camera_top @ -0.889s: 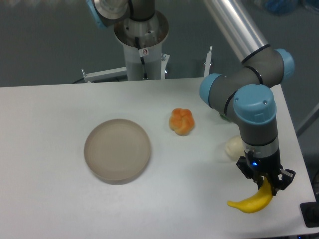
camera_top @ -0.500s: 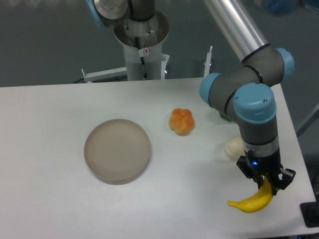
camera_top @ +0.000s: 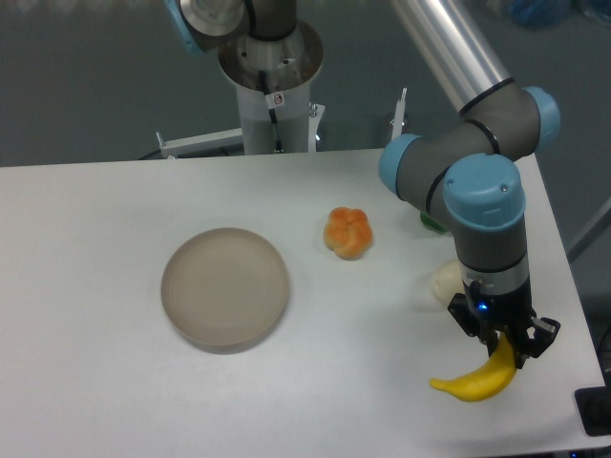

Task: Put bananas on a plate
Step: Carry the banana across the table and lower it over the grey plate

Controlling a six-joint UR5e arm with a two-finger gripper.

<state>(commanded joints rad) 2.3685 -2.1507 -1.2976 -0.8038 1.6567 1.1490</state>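
A matte white table [camera_top: 115, 401] carries everything. The arm, silver tube with grey joints and blue caps, bends down at the table's right side, its wrist tilted and pointing down at a slant. The plate [camera_top: 224, 287], round, shallow, beige-grey with a low raised rim, sits left of centre with nothing in it. The bananas [camera_top: 470, 380], one smooth, curved, bright-yellow fruit, hang above the table near the front right corner, well apart from the plate. The gripper [camera_top: 502, 345] pinches the banana's upper end between its fingers. A lumpy orange fruit [camera_top: 348, 233] sits centre-right; a pale rounded object [camera_top: 446, 282] lies just beside the wrist.
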